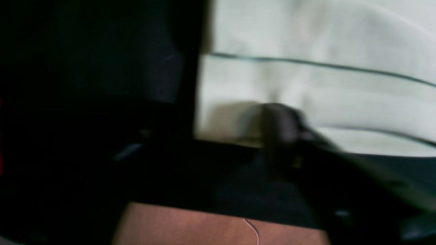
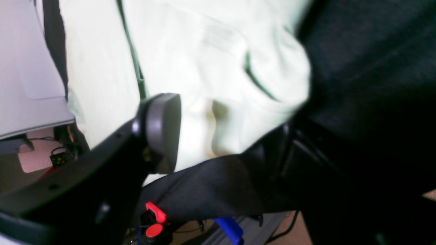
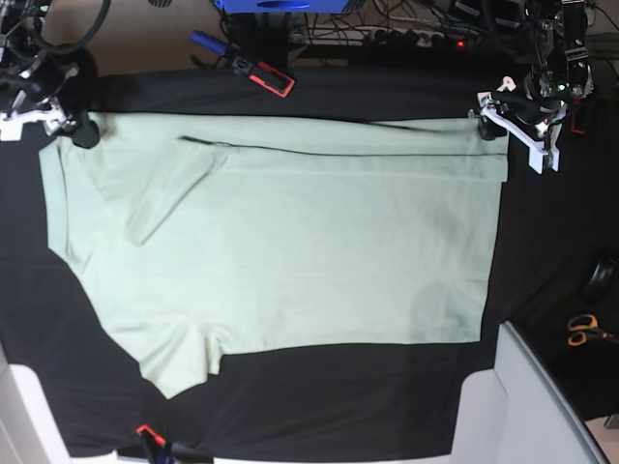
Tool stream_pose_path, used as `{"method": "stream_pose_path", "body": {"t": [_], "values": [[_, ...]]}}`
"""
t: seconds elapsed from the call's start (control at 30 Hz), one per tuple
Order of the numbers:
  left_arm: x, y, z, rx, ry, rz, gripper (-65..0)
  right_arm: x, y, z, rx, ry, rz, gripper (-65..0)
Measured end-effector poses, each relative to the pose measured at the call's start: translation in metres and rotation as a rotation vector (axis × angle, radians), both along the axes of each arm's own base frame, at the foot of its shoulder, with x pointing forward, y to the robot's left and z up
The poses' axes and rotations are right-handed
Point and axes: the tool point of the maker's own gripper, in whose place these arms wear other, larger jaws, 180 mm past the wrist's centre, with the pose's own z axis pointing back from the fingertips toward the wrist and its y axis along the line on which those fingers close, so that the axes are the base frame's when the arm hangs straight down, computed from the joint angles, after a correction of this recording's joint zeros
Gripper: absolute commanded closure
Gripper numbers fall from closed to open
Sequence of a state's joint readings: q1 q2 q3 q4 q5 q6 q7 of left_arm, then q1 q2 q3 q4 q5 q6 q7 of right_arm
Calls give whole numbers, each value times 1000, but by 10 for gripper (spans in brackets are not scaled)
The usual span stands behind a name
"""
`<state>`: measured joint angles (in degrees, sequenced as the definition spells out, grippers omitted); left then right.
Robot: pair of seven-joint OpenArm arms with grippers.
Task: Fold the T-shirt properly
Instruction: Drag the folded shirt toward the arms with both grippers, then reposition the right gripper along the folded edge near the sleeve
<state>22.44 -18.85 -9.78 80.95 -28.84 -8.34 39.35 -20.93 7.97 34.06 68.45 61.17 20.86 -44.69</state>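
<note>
The pale mint-green T-shirt point(image 3: 290, 251) lies spread flat on the black table point(image 3: 319, 406), its far edge turned over in a long fold and one sleeve point(image 3: 160, 198) folded inward. My left gripper point(image 3: 495, 118) hovers at the shirt's far right corner. In the blurred left wrist view its jaws stand apart over the hem point(image 1: 306, 85), and one dark finger point(image 1: 281, 132) touches the cloth. My right gripper point(image 3: 70, 126) is at the far left corner. In the right wrist view its grey pad point(image 2: 161, 131) is set well apart from the other finger, with loose cloth point(image 2: 211, 85) lying between them.
Orange-handled scissors point(image 3: 583, 331) and a dark round object point(image 3: 604, 275) lie at the right edge. A grey-white panel point(image 3: 542, 406) stands at the lower right. A red-and-black tool point(image 3: 263, 75) sits past the far edge, among cables. A red clip point(image 3: 147, 433) is at the near edge.
</note>
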Motion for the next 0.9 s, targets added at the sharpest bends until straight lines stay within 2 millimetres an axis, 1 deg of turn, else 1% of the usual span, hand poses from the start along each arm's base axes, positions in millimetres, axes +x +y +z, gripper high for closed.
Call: {"method": "stream_pose_path", "body": {"t": [0.03,0.1,0.17,0.27,0.33,0.4,0.43,0.47,0.5,0.53,0.6,0.63,0.7,0.73,0.8,0.87,0.9], "values": [[-2,4,1,0,3,13,-514,-1,0,0,5,-5,-17,-367],[-8,18,4,10,3,68,-549,-5,-3,0,15,-5,-56,-367],[-15,38,11,36,-6,118,-553,-11,-6,1,20,8,-60,-367],[-23,62,19,71,-17,183,-553,-24,-17,8,-37,55,-40,-366],[-31,72,23,86,-20,209,-549,-30,-25,21,-88,55,-26,-364],[-33,77,36,105,-43,209,-548,-26,-24,37,-119,32,26,-357],[-32,78,44,121,-59,203,-548,-19,-21,46,-135,9,49,-331],[-29,78,54,138,-79,193,-546,-11,-18,55,-145,-19,75,-286],[-24,76,62,144,-107,190,-531,-4,-14,63,-151,-45,105,-235],[-18,71,70,144,-139,184,-490,0,-11,68,-154,-54,123,-176],[-7,58,78,126,-187,171,-334,5,1,67,-140,-52,176,-26],[-3,50,80,115,-200,151,-227,3,11,61,-124,-21,223,0],[-1,40,78,89,-215,163,-7,13,30,59,-96,-37,262,-20],[-2,37,75,80,-208,170,0,18,38,60,-84,-49,282,-4],[1,33,71,64,-211,201,0,27,54,61,-68,-73,316,0],[4,28,67,42,-220,217,0,30,69,58,-42,-71,356,0],[5,24,64,26,-218,208,0,31,73,54,-29,-66,359,0]]}}
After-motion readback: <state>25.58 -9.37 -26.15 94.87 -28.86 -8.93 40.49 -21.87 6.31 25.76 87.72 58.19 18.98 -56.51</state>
